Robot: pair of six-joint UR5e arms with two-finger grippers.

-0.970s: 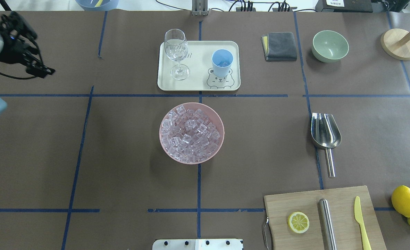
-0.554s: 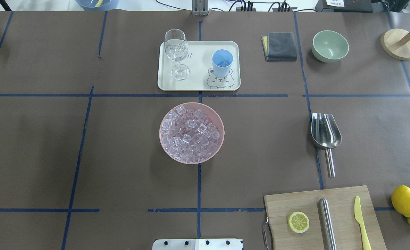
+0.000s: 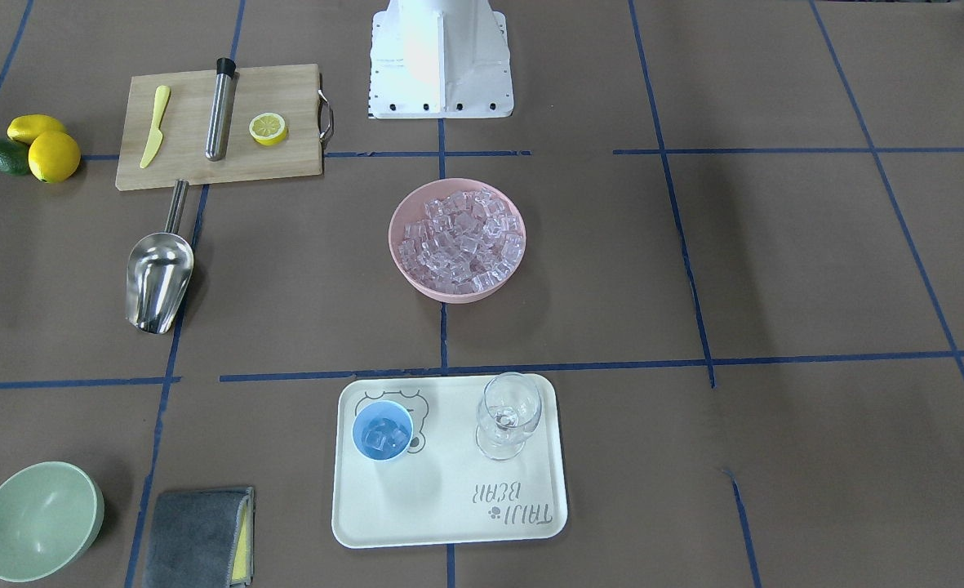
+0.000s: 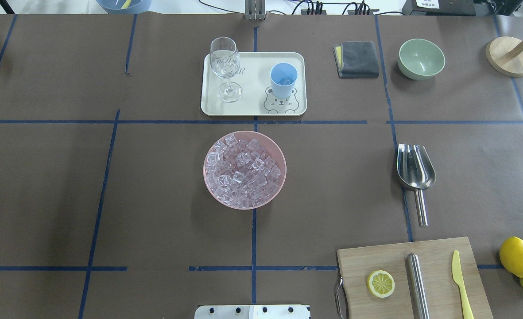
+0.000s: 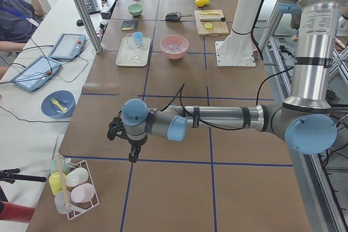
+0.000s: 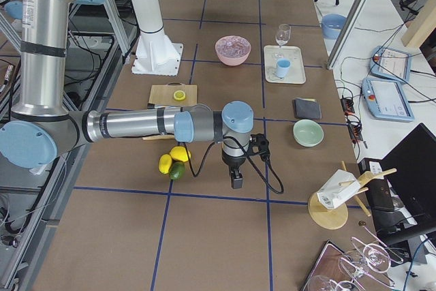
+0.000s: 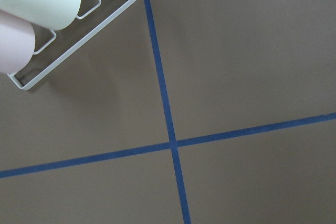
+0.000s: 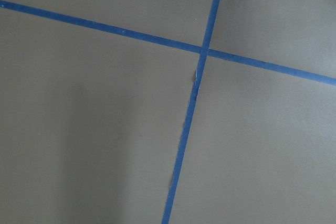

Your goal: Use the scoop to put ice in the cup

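Many clear ice cubes (image 4: 244,170) fill a pink bowl (image 4: 208,177) at the table's middle; they also show in the front view (image 3: 461,241). The light-blue cup (image 4: 283,79) stands on a cream tray (image 4: 252,108) and holds a few cubes (image 3: 382,437). The silver scoop (image 4: 415,167) lies empty on the table to the right, also in the front view (image 3: 157,278). My left gripper (image 5: 132,156) hangs far off past the table's left part; my right gripper (image 6: 236,182) hangs far off to the right. Both are empty but show only in side views, so I cannot tell whether they are open or closed.
A stemmed glass (image 4: 225,66) shares the tray. A green bowl (image 4: 421,58) and grey cloth (image 4: 356,59) sit back right. A cutting board (image 4: 414,279) carries a lemon half, steel cylinder and yellow knife. Lemons (image 4: 517,257) lie beside it. A wire cup rack (image 7: 63,30) is near my left wrist.
My left arm, seen at the overhead view's left edge one second ago, has moved out of that view. Nothing on the table has moved.
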